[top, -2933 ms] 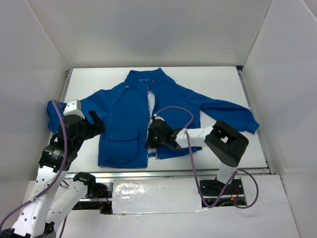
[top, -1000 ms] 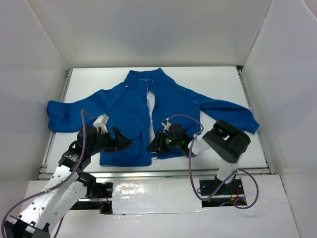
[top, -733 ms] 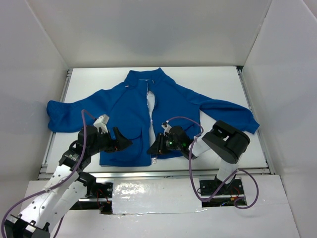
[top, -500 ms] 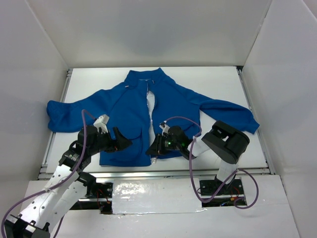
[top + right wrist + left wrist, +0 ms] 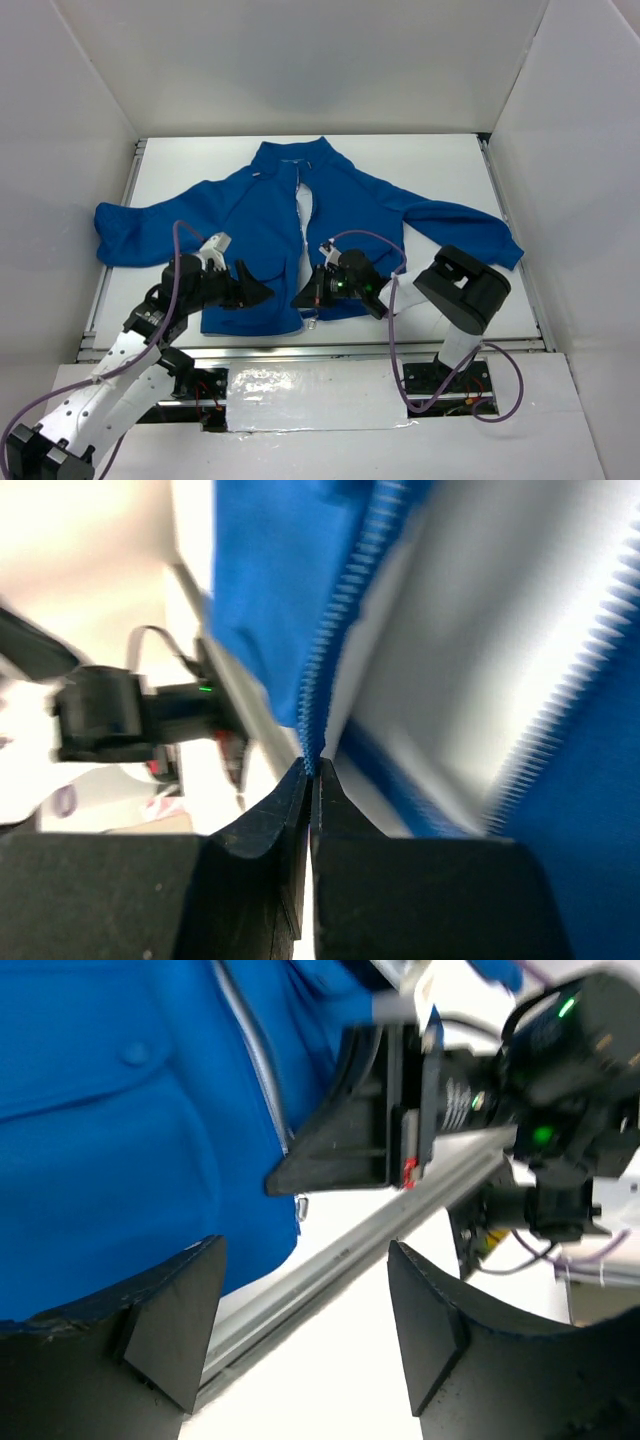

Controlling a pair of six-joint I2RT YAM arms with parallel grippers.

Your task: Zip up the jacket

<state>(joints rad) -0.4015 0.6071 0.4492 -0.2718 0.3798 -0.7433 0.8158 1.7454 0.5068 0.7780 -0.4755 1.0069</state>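
The royal-blue fleece jacket (image 5: 300, 200) lies flat on the white table (image 5: 420, 170), its hem beneath both sets of fingers and its collar far beyond them. It looks light, soft and floppy, so I'd expect it to bunch and drag unless the hem is pinned. The firm places to grasp are the base of the pale toothed zipper (image 5: 330, 650) and the small metal pull (image 5: 301, 1206). The right gripper (image 5: 313, 775) is pressed fully together at the zipper's lower end; whether it nips cloth I cannot tell. The left gripper (image 5: 307, 1250) stands wide, holding nothing, just beside it. The left wrist view shows the pull hanging free by the right fingertips. Only the right wrist view shows the teeth running into them.
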